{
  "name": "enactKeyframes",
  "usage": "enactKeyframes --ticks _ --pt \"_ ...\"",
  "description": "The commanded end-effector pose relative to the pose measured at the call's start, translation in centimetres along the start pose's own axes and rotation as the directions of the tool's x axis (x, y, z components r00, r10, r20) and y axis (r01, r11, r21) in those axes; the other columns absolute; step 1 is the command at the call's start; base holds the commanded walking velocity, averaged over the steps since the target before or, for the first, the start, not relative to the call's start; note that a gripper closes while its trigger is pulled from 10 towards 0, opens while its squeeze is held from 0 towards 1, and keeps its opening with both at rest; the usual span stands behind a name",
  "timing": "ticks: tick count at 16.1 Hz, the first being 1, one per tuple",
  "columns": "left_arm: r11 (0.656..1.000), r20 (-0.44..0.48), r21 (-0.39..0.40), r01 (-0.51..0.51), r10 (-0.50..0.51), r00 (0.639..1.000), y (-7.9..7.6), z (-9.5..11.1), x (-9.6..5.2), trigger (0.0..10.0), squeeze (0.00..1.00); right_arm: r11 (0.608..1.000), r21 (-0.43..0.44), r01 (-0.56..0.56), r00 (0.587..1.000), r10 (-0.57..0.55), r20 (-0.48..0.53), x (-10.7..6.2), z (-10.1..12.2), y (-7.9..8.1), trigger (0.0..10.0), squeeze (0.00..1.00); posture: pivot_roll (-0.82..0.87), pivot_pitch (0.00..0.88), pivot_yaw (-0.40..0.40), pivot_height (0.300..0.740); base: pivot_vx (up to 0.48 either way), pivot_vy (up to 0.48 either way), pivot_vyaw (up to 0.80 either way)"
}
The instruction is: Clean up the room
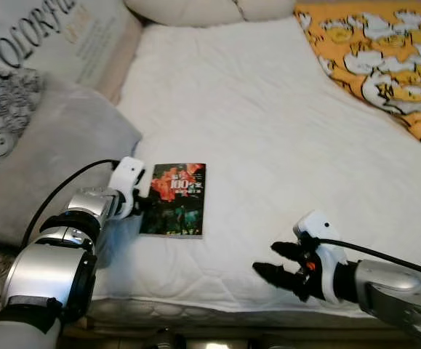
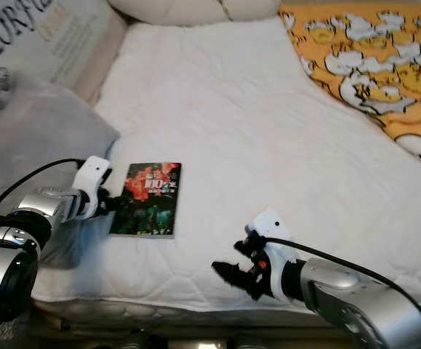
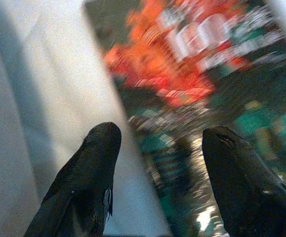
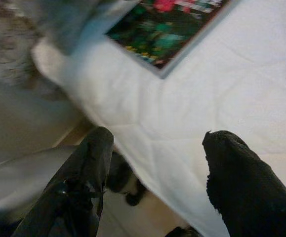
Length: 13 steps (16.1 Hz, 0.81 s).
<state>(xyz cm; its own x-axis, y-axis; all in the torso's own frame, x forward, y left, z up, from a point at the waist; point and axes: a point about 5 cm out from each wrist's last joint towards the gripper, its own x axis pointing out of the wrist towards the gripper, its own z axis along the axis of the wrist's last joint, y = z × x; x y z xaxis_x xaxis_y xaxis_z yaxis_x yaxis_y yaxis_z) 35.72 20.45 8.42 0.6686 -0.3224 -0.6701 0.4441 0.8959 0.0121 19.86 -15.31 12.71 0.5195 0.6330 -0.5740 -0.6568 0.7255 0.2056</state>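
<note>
A dark book with an orange-red and green cover lies flat on the white bed, near its front left edge. My left gripper is at the book's left edge, open, one finger over the sheet and the other finger over the cover. My right gripper hovers open over the bed's front edge, to the right of the book and apart from it, nothing between its fingers. The right wrist view catches a corner of the book.
A grey pillow lies left of the book, against a printed cushion. An orange patterned blanket covers the bed's far right. Cream pillows sit at the head. The bed's front edge drops to the floor.
</note>
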Motion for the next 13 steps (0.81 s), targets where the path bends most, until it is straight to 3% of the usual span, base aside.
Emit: enactKeyframes --ticks 1,2,3,4,5,6,7,8,10,12,13 --pt "0.999 0.083 0.026 0.041 -0.043 0.996 -0.2 1.3 -0.2 10.0 0.00 0.999 -0.002 0.050 0.999 -0.050 0.007 0.5 -0.1 -0.5 10.0 0.00 -0.21 0.000 0.062 0.740 0.000 0.000 0.00" --pt "0.998 0.156 -0.006 0.064 -0.062 0.986 -0.5 2.4 -0.2 10.0 0.00 0.996 0.012 0.088 0.996 -0.088 0.017 0.9 -0.3 -0.8 10.0 0.00 -0.19 0.000 0.065 0.740 0.000 0.000 0.00" --pt "0.995 0.289 -0.071 0.065 -0.042 0.956 -1.4 4.2 -0.6 10.0 0.00 0.984 0.053 0.171 0.984 -0.173 0.040 1.7 -0.7 -1.5 10.0 0.00 -0.17 0.000 0.064 0.740 0.000 0.000 0.00" --pt "0.999 0.344 -0.041 0.029 -0.013 0.939 -1.9 4.9 -1.1 10.0 0.00 0.975 0.088 0.204 0.976 -0.209 0.051 2.1 -0.9 -1.8 10.0 0.00 -0.14 0.000 0.056 0.740 0.000 0.000 0.00" --pt "1.000 0.419 0.009 0.015 -0.018 0.908 -2.8 5.5 -1.9 10.0 0.79 0.964 0.107 0.242 0.965 -0.251 0.076 2.5 -0.8 -2.1 10.0 0.00 -0.13 0.000 0.047 0.740 0.000 0.000 0.00" --pt "0.999 0.463 0.035 0.033 -0.045 0.885 -3.8 5.7 -2.6 10.0 1.00 0.953 0.138 0.270 0.954 -0.284 0.092 2.8 -0.8 -2.3 10.0 0.08 -0.12 0.000 0.046 0.740 0.000 0.000 0.00" --pt "0.999 0.494 0.018 0.043 -0.046 0.868 -4.6 5.8 -3.2 10.0 1.00 0.939 0.168 0.299 0.941 -0.319 0.110 2.9 -0.8 -2.5 10.0 1.00 -0.11 0.000 0.041 0.740 0.000 0.000 0.00" --pt "1.000 0.550 -0.016 -0.002 0.011 0.835 -5.5 5.7 -4.4 10.0 1.00 0.909 0.197 0.366 0.905 -0.398 0.154 3.1 -0.5 -3.1 10.0 1.00 -0.11 0.000 0.041 0.740 0.000 0.000 0.00" --pt "0.991 0.591 -0.112 -0.068 0.121 0.798 -5.7 5.0 -5.6 10.0 1.00 0.876 0.201 0.439 0.860 -0.474 0.190 3.0 -0.1 -3.8 10.0 1.00 -0.11 0.000 0.048 0.740 0.000 0.000 0.00" --pt "0.949 0.527 -0.243 -0.201 0.303 0.794 -5.4 2.4 -7.7 10.0 1.00 0.850 0.215 0.481 0.813 -0.524 0.253 3.4 0.8 -4.1 10.0 1.00 -0.11 0.000 0.058 0.740 0.000 0.000 0.00" --pt "0.947 0.503 -0.214 -0.239 0.316 0.804 -5.4 1.9 -7.9 10.0 1.00 0.844 0.229 0.485 0.804 -0.533 0.263 3.5 1.0 -4.2 10.0 1.00 -0.10 0.000 0.053 0.740 0.000 0.000 0.00"
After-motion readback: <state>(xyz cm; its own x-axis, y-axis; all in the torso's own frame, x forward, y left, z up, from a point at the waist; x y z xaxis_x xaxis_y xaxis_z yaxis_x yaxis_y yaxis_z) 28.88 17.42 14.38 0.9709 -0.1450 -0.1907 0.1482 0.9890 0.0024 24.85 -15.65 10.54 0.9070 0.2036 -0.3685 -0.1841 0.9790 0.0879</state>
